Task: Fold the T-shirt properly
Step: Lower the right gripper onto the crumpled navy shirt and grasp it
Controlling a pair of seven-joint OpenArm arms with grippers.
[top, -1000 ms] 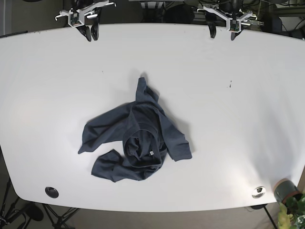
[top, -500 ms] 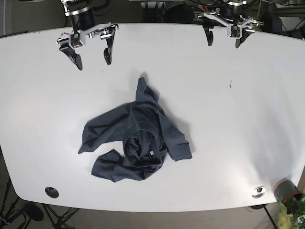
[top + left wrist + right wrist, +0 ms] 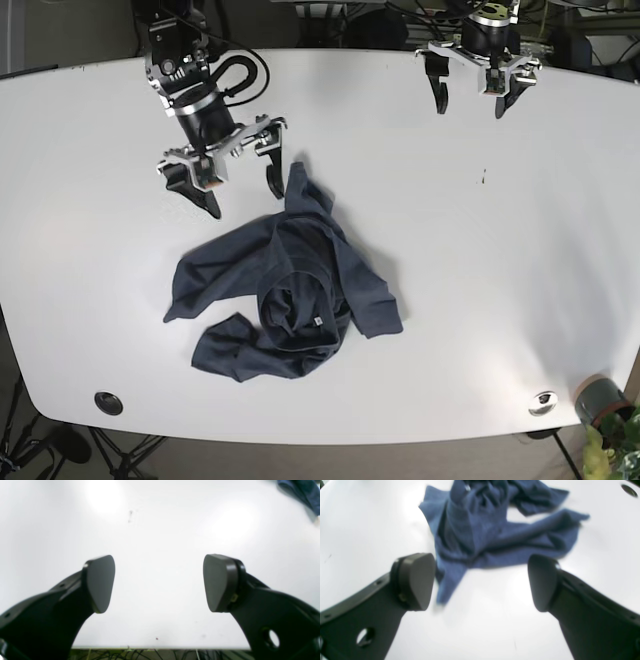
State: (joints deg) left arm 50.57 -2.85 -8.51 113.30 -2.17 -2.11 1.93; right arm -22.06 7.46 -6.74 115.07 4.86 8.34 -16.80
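T-shirt (image 3: 285, 290), dark blue, lies crumpled at mid-desk (image 3: 480, 260), one pointed end toward the far edge. My right gripper (image 3: 240, 185), jaws spread wide and empty, hangs just beside that end. My left gripper (image 3: 470, 95), jaws likewise wide and empty, hangs near the far edge, well apart from the cloth.

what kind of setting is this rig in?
Likely a robotics lab or workshop: a bare white table with a crumpled T-shirt, cables beyond its far edge, tripod legs and a potted plant beside it.
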